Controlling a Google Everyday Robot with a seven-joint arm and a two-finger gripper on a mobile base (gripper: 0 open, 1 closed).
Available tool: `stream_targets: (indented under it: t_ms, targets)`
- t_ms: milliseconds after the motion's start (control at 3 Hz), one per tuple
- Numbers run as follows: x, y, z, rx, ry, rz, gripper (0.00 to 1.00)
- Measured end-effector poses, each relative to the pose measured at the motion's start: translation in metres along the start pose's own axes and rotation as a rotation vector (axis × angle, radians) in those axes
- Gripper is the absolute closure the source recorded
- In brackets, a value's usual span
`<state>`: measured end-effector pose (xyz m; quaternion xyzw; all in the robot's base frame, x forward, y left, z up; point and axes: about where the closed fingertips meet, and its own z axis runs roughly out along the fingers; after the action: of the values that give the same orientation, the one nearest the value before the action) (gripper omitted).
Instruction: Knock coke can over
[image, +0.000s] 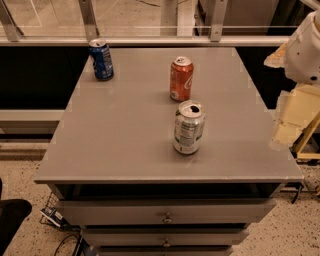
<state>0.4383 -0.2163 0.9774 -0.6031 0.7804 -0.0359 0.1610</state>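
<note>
The coke can (181, 78) is red-orange with white script and a silver top. It stands upright on the grey cabinet top (120, 130), right of centre and toward the back. My gripper (289, 117) is at the right edge of the view, beyond the cabinet's right side, well to the right of the coke can and not touching any can. The white arm (306, 47) rises above it at the top right.
A silver can with a label (188, 127) stands upright just in front of the coke can. A blue can (101, 60) stands at the back left corner. Drawers (165, 212) sit below the top. A railing and glass run behind the cabinet.
</note>
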Motion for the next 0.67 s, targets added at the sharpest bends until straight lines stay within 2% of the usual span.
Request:
stream_targets:
  t_ms: [333,667]
  targets:
    - [-0.002,-0.004,-0.001,0.013,-0.01,0.002,0.0]
    - [-0.016,-0.025,0.007,0.067,-0.084,0.031,0.0]
